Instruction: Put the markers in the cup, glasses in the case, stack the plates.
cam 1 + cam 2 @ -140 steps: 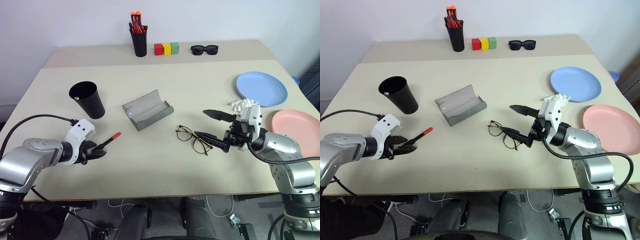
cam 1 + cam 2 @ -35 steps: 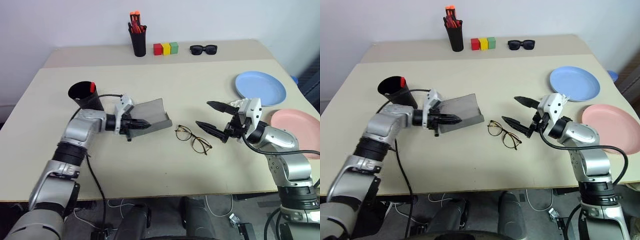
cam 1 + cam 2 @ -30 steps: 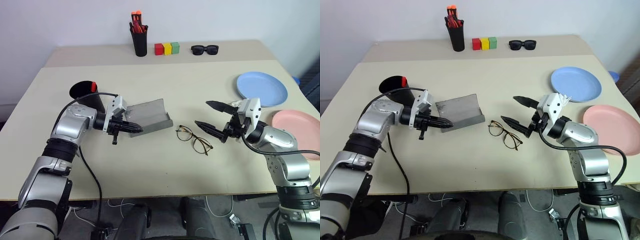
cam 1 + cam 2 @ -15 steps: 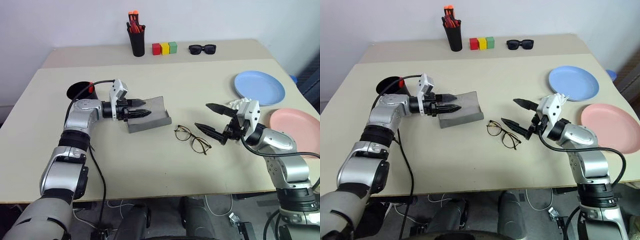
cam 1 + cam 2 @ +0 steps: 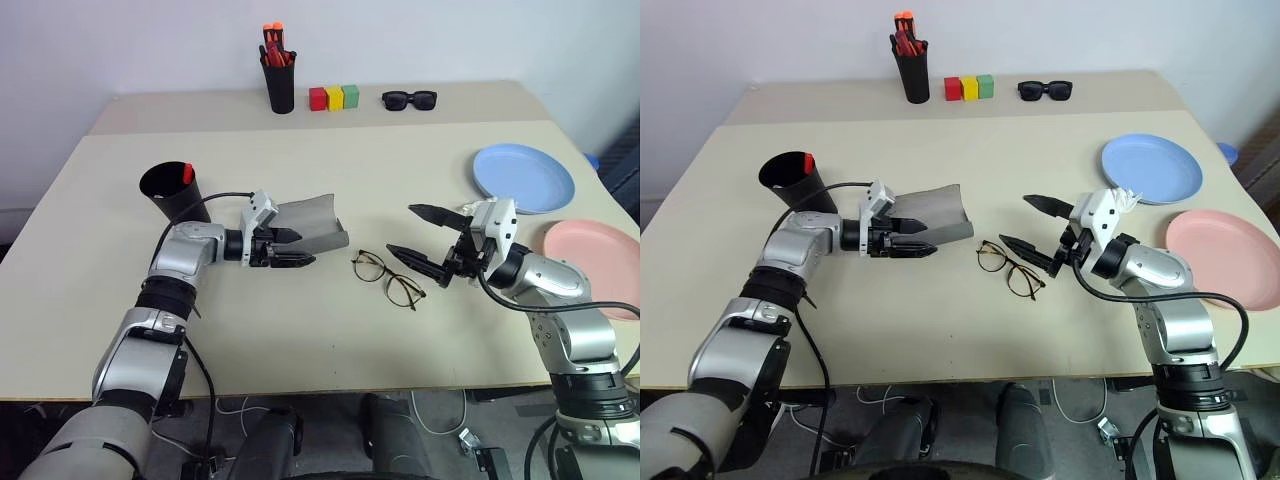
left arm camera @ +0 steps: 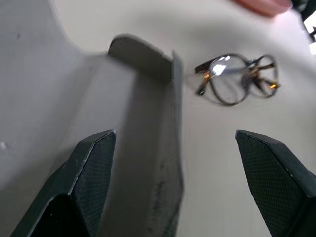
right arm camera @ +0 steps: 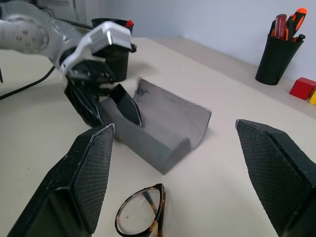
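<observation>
The case point(image 5: 308, 222) lay open on the table point(image 5: 300, 330), its hollow facing up, and serves as landmark here. The left gripper point(image 5: 292, 248) sat at the case's near-left edge, fingers spread, one inside the shell and one outside the front wall. Just right of the case lay the glasses point(image 5: 387, 278). Right of those hovered the right gripper point(image 5: 418, 232), fingers wide apart and empty. Left of the case stood the cup point(image 5: 170, 191), a red-capped marker point(image 5: 187, 173) inside. Far right lay the blue plate point(image 5: 523, 177) and pink plate point(image 5: 598, 251), unstacked.

Marker point(image 5: 187, 174) mostly hidden in cup point(image 5: 172, 195); pink plate point(image 5: 596, 262) cut off.
</observation>
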Motion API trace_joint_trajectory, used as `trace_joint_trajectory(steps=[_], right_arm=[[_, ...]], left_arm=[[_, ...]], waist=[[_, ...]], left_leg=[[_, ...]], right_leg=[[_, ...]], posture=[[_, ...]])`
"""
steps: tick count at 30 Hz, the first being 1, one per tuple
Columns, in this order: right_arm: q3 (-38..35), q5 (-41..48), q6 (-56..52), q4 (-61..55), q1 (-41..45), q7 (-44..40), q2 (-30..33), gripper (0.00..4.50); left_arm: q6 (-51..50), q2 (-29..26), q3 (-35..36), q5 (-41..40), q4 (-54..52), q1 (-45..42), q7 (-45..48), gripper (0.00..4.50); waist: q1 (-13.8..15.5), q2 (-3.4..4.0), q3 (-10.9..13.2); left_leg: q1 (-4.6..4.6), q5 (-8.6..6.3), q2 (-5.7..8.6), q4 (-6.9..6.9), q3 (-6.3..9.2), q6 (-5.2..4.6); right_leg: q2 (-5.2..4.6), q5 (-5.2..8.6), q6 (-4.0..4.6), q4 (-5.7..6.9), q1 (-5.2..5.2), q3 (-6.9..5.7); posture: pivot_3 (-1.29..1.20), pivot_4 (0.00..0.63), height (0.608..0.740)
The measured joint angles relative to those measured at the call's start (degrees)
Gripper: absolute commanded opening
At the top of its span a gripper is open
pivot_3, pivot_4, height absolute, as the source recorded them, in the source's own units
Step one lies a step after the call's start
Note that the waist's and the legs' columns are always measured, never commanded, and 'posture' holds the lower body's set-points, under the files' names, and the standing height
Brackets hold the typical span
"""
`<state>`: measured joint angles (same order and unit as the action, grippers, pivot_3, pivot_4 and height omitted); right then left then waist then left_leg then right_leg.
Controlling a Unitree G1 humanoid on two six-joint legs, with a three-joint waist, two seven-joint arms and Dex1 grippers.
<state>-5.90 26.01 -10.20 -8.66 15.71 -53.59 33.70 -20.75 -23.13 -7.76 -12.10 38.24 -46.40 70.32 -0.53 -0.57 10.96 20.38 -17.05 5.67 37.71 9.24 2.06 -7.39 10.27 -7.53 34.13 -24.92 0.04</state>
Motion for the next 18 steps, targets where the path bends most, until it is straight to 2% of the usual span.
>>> trace_joint_trajectory(steps=[1, 4, 10, 11, 18], right_arm=[[0.00, -0.01, 0.01, 0.00, 0.00, 0.02, 0.00, 4.03], [0.00, -0.02, 0.02, 0.00, 0.00, 0.04, 0.00, 4.03], [-0.01, -0.08, 0.29, 0.00, -0.01, 0.28, 0.01, 4.03], [-0.01, -0.09, 0.37, 0.00, -0.01, 0.30, 0.00, 4.03], [0.00, -0.30, 0.55, 0.03, 0.00, 0.33, 0.00, 4.03]], left_arm=[[0.33, 0.28, -0.14, 0.43, 0.41, -0.23, -0.29, 3.97], [0.65, 0.22, -0.98, 1.51, 0.92, -0.58, 0.54, 3.17], [-1.29, 0.36, -2.56, 1.60, 0.45, -0.45, 2.91, 0.20], [-1.60, 0.34, -2.60, 1.54, 0.17, -0.42, 3.37, 0.06], [-4.12, -1.68, -2.74, 1.43, -0.94, -0.42, 7.07, 0.06]], waist=[[0.01, 0.00, 0.00], [-0.04, 0.02, -0.01], [-0.09, 0.02, -0.01], [-0.07, 0.02, -0.01], [-0.37, 0.02, -0.01]], left_leg=[[-0.01, 0.00, 0.00, 0.01, 0.00, 0.00], [-0.03, 0.00, 0.00, 0.05, 0.00, 0.00], [-0.02, -0.01, 0.00, 0.07, 0.00, -0.02], [-0.02, -0.01, 0.00, 0.07, 0.00, -0.02], [0.00, -0.03, -0.01, 0.12, 0.01, -0.04]], right_leg=[[0.00, 0.00, 0.00, 0.00, 0.02, 0.00], [0.00, -0.01, -0.02, 0.00, 0.06, 0.00], [0.00, -0.01, -0.02, 0.00, 0.06, 0.00], [0.00, -0.01, -0.02, 0.01, 0.06, 0.00], [0.03, -0.02, -0.03, 0.02, 0.04, 0.00]], posture=[[0.00, 0.150, 0.740], [0.00, 0.150, 0.740], [0.00, 0.150, 0.740], [0.00, 0.150, 0.740], [0.00, 0.150, 0.740]])
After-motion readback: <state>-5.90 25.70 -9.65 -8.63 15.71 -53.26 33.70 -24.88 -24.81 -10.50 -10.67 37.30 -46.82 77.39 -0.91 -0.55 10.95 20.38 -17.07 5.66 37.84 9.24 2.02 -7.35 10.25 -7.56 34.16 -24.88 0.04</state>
